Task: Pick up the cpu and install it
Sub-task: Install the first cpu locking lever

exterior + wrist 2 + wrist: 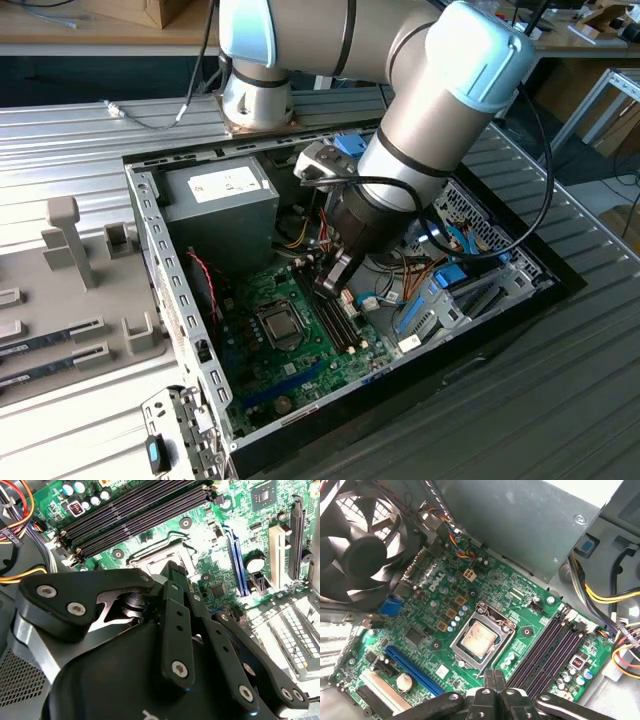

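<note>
**Exterior view and both wrist views: cpu lying in the socket, pincer closed and empty**

Exterior view. Shows the arm reaching down into the open computer case (pixel 160 260), with the gripper (pixel 332 282) hanging just above the green motherboard (pixel 290 370). Places the cpu (pixel 278 325) at about 8 o'clock from the fingertips, near but apart from them, lying flat with its silver top up inside the square socket frame (pixel 277 309). Sets the dark memory slots (pixel 340 322) at 3 o'clock from the cpu, beneath the fingertips, and the grey power-supply box (pixel 220 205) at about 11 o'clock from it.

First wrist view. Looks past the gripper (pixel 495 679) to the cpu (pixel 477 639), level within the socket frame (pixel 492 611) and touched by nothing. Shows the fingers (pixel 488 680) pressed together with nothing between them. Takes in the memory slots (pixel 550 645), the power-supply box (pixel 520 520) and a black fan (pixel 360 545).

Second wrist view. Shows the gripper (pixel 172 574) from behind, fingers drawn together, over the motherboard (pixel 235 510) beside the memory slots (pixel 135 515).
</note>
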